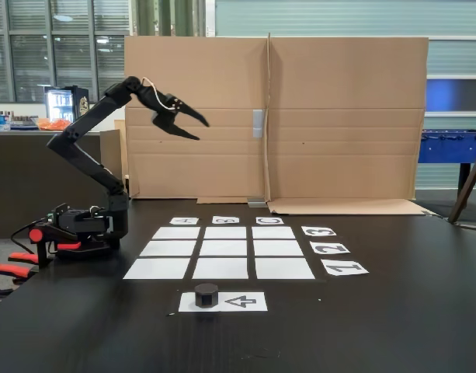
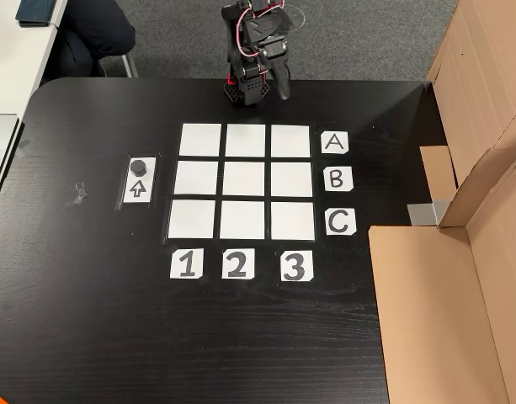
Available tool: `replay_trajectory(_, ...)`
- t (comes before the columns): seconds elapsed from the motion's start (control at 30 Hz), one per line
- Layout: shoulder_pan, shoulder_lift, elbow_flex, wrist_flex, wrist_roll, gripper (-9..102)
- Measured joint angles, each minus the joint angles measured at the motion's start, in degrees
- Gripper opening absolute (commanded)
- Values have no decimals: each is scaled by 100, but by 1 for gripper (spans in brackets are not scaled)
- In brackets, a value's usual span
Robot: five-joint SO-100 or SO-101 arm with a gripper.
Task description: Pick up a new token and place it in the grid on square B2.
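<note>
The token [image 1: 206, 294] [image 2: 140, 167], a dark hexagonal puck, rests on the blank end of the arrow-printed sheet [image 1: 241, 301] [image 2: 138, 188], outside the grid. The grid [image 1: 166, 249] [image 2: 199, 140] is nine white paper cells, all bare. Square B2 [image 1: 224, 248] [image 2: 243, 179] is the centre cell. My gripper [image 1: 203, 130] [image 2: 283, 91] is raised high above the table near the arm's base, far from the token. Its jaws are spread apart and hold nothing.
A tall cardboard wall [image 1: 300, 116] [image 2: 468, 252] stands behind the grid, on the right in the top-down fixed view. Labels A [image 2: 334, 143], B and C line one side of the grid and 1, 2, 3 [image 2: 295, 266] another. The arm's base [image 1: 82, 225] is clamped at the table edge.
</note>
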Motion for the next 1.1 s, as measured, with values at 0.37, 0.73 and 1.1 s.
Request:
replay_trajectory(0.37, 2153, -1406, -1248, 536, -35, 21)
replay_trajectory(0.73, 3656, -2944, -1696, 422, -9, 21)
replay_trajectory(1.1, 4720, -4324, -2285, 202, 53, 25)
